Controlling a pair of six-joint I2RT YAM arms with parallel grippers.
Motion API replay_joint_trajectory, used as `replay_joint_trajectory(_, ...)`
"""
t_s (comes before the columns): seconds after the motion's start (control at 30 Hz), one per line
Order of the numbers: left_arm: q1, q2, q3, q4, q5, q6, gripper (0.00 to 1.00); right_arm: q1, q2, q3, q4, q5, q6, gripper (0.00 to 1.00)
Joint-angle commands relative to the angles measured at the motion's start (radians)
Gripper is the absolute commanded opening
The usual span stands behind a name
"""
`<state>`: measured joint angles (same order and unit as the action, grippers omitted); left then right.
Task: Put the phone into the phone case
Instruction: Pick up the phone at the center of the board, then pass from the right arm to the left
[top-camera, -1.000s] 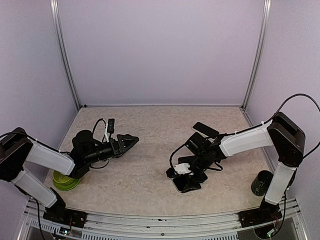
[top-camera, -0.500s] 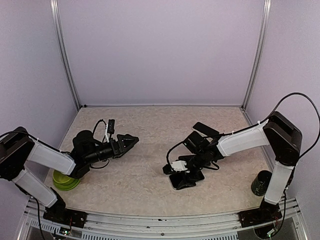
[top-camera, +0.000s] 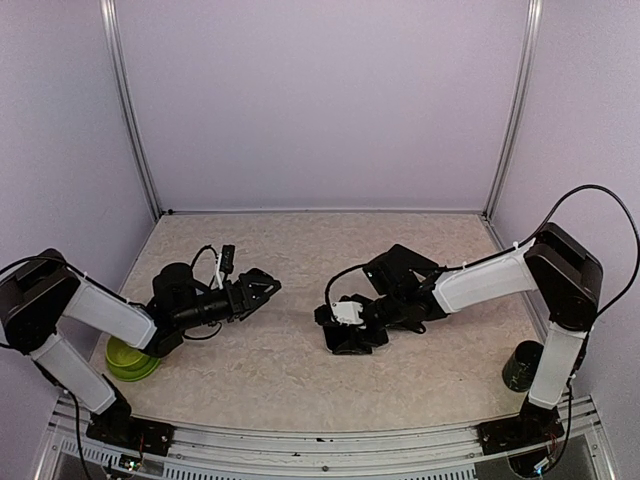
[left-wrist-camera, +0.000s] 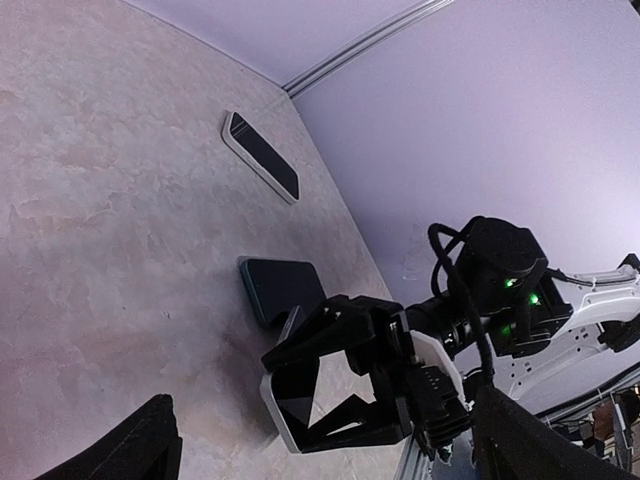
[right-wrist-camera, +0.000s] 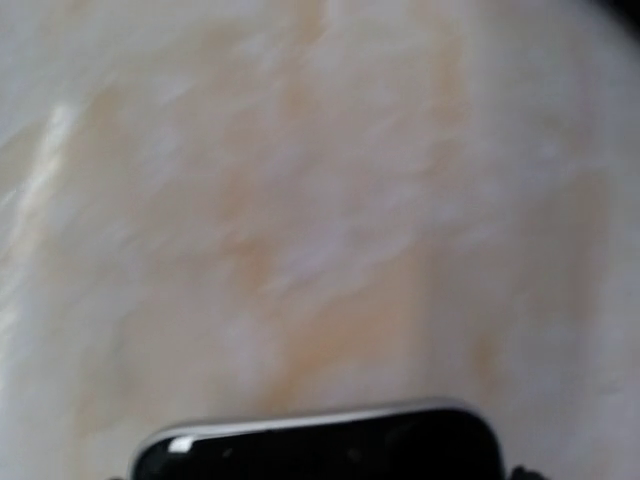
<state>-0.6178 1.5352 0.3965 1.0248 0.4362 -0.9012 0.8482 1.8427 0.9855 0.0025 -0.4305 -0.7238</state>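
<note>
Beige marbled worktop (top-camera: 300, 380) is enclosed by lilac walls (top-camera: 320, 100). Phone (left-wrist-camera: 287, 400) is gripped mid-worktop by right claw (top-camera: 338, 338). Left claw (top-camera: 265, 288) is held fully spread, empty. Right wrist view is blurred, with the phone cropped at the bottom edge.

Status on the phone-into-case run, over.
Left hand open, off to the side. Right hand shut on phone, held on edge. Dark teal case flat beside it, nothing on it.

Right claw (top-camera: 337, 338) low over the table (top-camera: 300, 240), jaws closed onto a dark phone (top-camera: 350, 346). Left claw (top-camera: 265, 288) spread wide, well apart to its left. Green bowl (top-camera: 128, 360) in front and to the left of left claw.
</note>
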Motion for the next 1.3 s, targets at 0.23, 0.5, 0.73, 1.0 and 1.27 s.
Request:
replay_joint_trajectory(0.23,-0.025,0.091,0.076,-0.07,-0.007,0.047,0.97,0.009,-0.049,-0.041,0.326,0.099,0.137,0.56)
replay_joint_trajectory(0.5,-0.088,0.133,0.166,-0.228,-0.08,0.118,0.94,0.015,-0.043,-0.063,0.417,0.113,0.205,0.55)
replay_joint_trajectory(0.73,-0.125,0.187,0.237,-0.286,-0.082,0.143,0.89,0.033,-0.041,-0.066,0.45,0.12,0.212,0.55)
replay_joint_trajectory(1.0,-0.148,0.272,0.295,-0.298,-0.061,0.141,0.79,0.05,-0.031,-0.061,0.468,0.135,0.221,0.55)
replay_joint_trajectory(1.27,-0.164,0.32,0.329,-0.304,-0.054,0.139,0.61,0.063,-0.009,-0.046,0.462,0.151,0.215,0.55)
